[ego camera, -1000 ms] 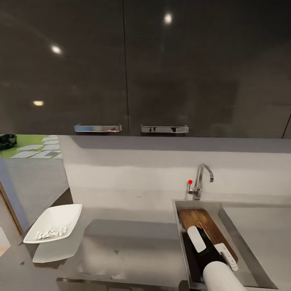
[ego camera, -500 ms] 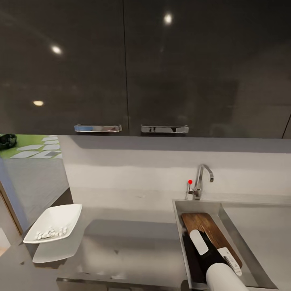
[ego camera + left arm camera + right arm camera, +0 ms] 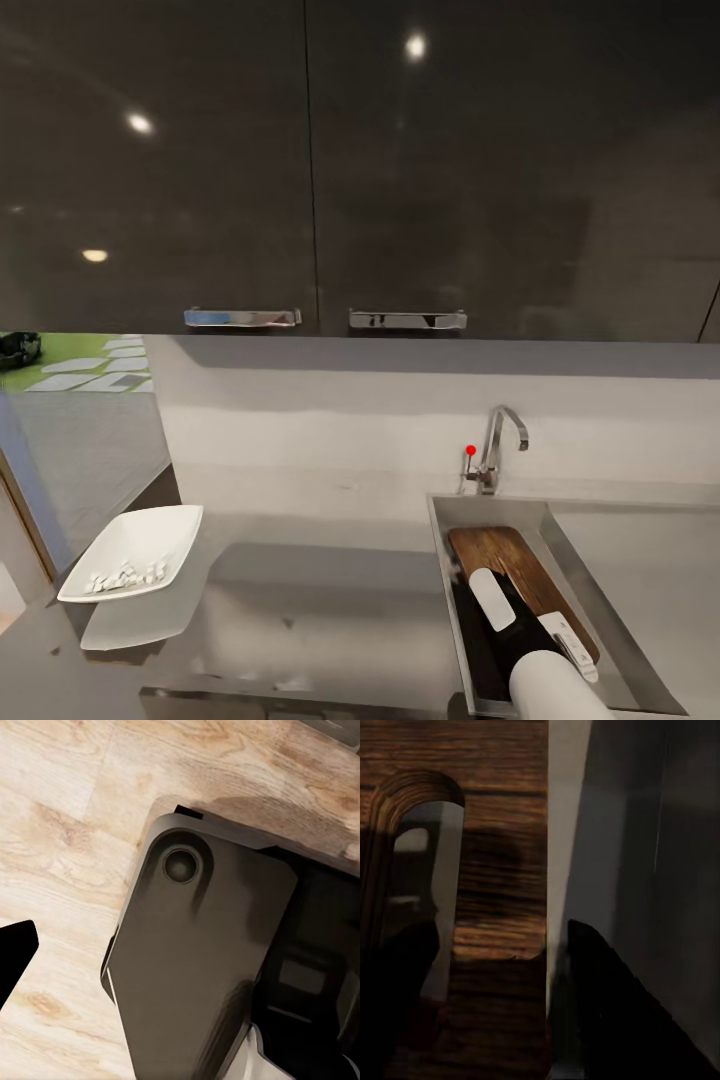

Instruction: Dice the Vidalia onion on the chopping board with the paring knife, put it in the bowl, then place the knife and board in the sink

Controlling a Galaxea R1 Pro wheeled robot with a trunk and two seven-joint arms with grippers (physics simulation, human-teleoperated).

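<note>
A robot faces a glossy grey countertop (image 3: 330,600) beneath black upper cabinets (image 3: 300,160). At the left of the counter sits a shallow white bowl (image 3: 135,552) with small pale pieces of diced onion (image 3: 125,576) inside. At the right is the steel sink (image 3: 600,620), with a chrome tap (image 3: 500,440) behind it. The brown chopping board (image 3: 520,575) lies inside the basin, slanting along it, with the robot's right arm (image 3: 545,685) reaching down over its near end. In the right wrist view, the right gripper (image 3: 487,975) straddles the board's edge: one dark finger (image 3: 390,990) is at the board's handle slot, the other (image 3: 615,1005) hangs just off the edge above the grey basin, with a strip of wood between them, so the hand appears still to hold the board. The paring knife cannot be made out. The left wrist view looks down past the robot's dark base (image 3: 202,967) to a wood floor (image 3: 52,832); whether that hand is open cannot be told. The risk, as a judgement: pulling away carelessly could catch the board's edge and drag or tip it against the basin wall.
</note>
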